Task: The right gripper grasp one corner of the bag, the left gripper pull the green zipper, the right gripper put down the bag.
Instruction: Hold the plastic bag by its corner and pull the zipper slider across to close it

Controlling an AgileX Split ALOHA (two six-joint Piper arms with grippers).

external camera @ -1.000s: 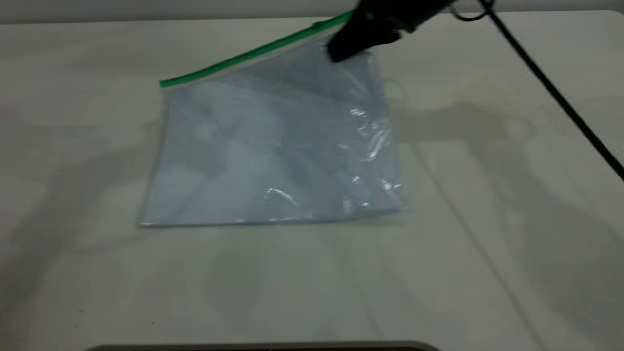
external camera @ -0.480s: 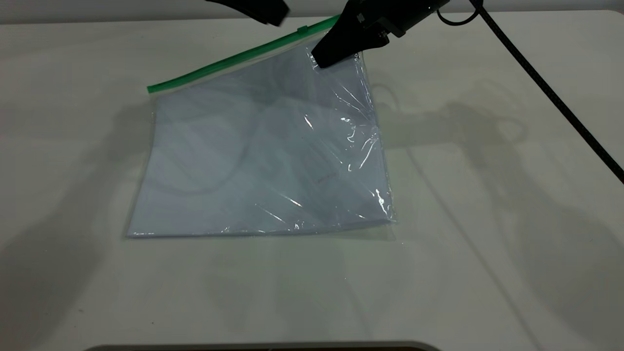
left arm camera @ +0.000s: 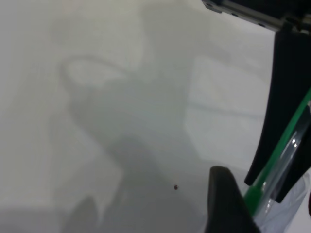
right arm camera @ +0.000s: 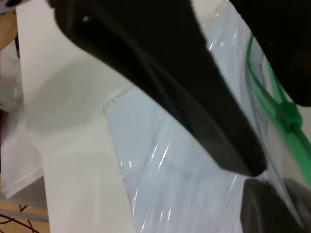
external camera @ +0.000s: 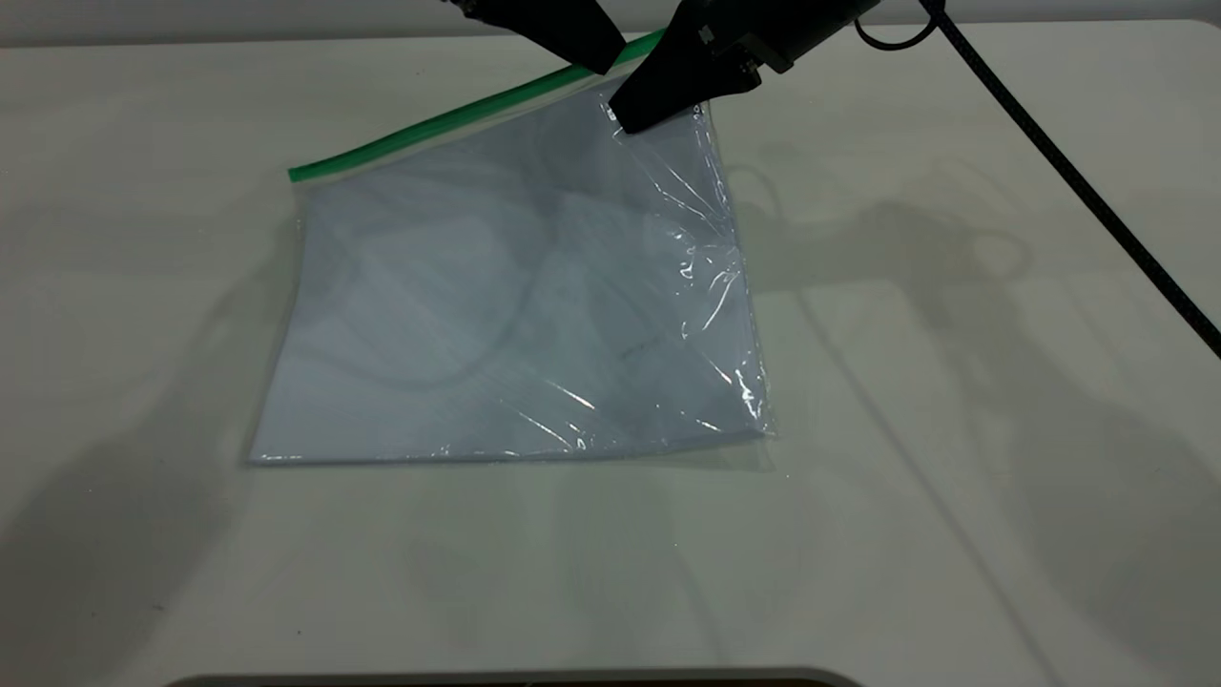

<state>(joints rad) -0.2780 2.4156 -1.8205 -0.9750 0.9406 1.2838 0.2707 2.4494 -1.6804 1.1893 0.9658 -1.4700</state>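
1. While the bag [external camera: 515, 305] lies on the worktop [external camera: 954, 534], the right hand [external camera: 637, 113] is clenched on its far right corner.
2. Above the green zipper [external camera: 448, 122] at the far edge, the left hand [external camera: 596, 59] hovers; its grip is open.

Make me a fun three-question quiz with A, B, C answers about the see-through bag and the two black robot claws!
1. Where is the left gripper?
A. at the green zipper
B. on the bag's near edge
C. beside the table's near edge

2. What colour is the strip along the bag's far edge?
A. red
B. green
C. yellow

3. What is the right gripper doing?
A. parked off the table
B. hovering open far above
C. pinching the bag's far corner

Answers: 1 A, its tip meets the strip near the right gripper. 2 B, the strip is bright green. 3 C, its jaws are shut on that corner, which is lifted.
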